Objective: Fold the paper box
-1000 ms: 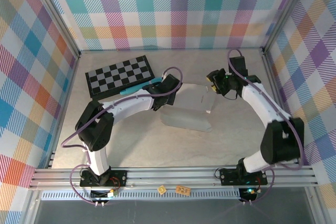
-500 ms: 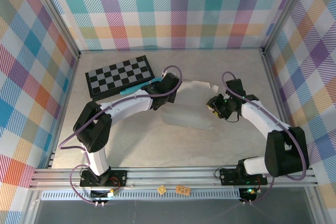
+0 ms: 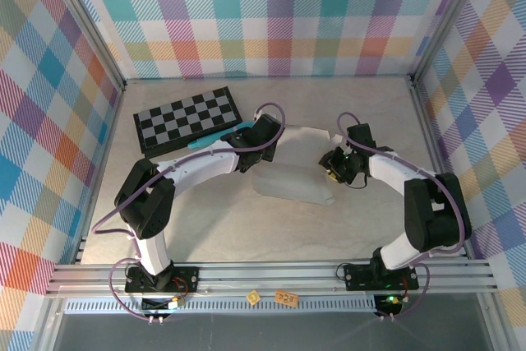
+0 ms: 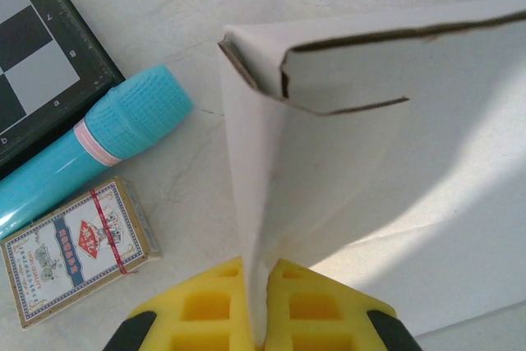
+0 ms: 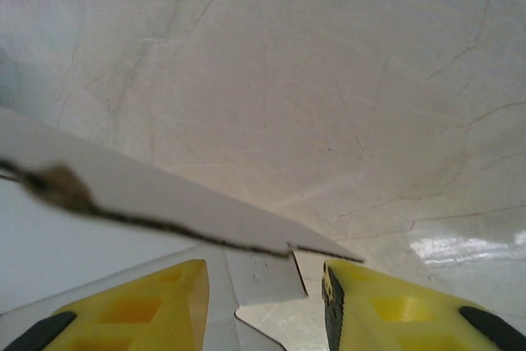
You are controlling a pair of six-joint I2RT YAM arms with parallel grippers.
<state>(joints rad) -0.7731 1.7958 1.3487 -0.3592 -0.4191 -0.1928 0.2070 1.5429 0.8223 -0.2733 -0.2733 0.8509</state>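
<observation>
The paper box (image 3: 292,185) is white thin card lying mid-table, partly folded, with walls standing up. My left gripper (image 3: 269,139) is at its far left corner. In the left wrist view its yellow fingers (image 4: 205,310) are shut on an upright side wall of the box (image 4: 370,121), and a tucked flap shows at the top. My right gripper (image 3: 331,165) sits at the box's right end. In the right wrist view this gripper (image 5: 267,306) is open, and a small flap tab of the box (image 5: 263,273) lies between the fingers without either touching it.
A black-and-grey checkerboard (image 3: 185,117) lies at the back left, with a turquoise pen (image 3: 209,139) along its near edge. A small pack of cards (image 4: 74,248) rests next to the pen (image 4: 99,150). The cage's frame posts and plaid walls bound the table.
My right gripper has come nearer and down, from the back right to the box's right end. The flap there now lies lower. The left arm has kept still, holding its wall.
</observation>
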